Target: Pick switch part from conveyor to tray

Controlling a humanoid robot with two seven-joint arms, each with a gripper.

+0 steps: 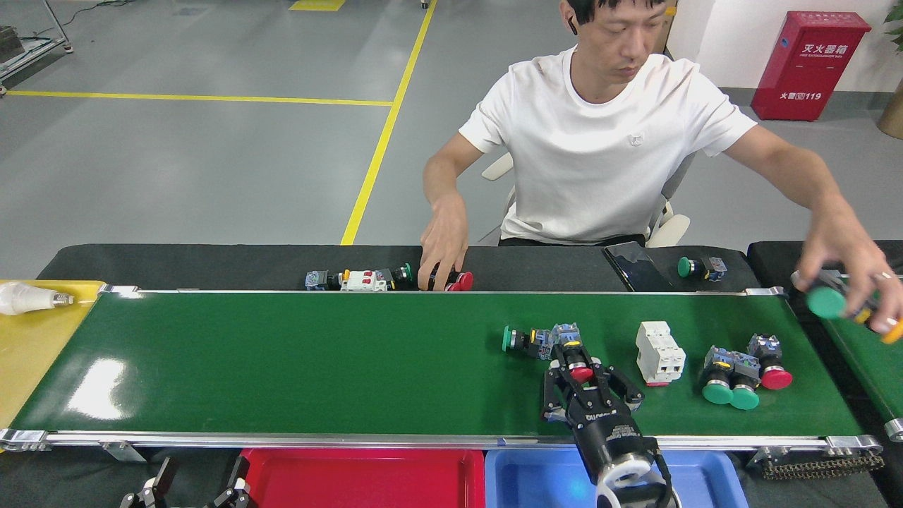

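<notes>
Now the right tool, fingers closed around the red push-button switch on the conveyor, should keep its pinch while lifting.

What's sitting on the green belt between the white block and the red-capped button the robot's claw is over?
Nothing: in the head view, bare conveyor separates the white breaker from the red button switch at the right gripper.

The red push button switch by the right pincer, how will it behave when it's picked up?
The red push button switch looks rigid, so it probably won't flex in the right pincer. Its round cap could let it roll on the glossy conveyor. It seems small, probably light.
</notes>
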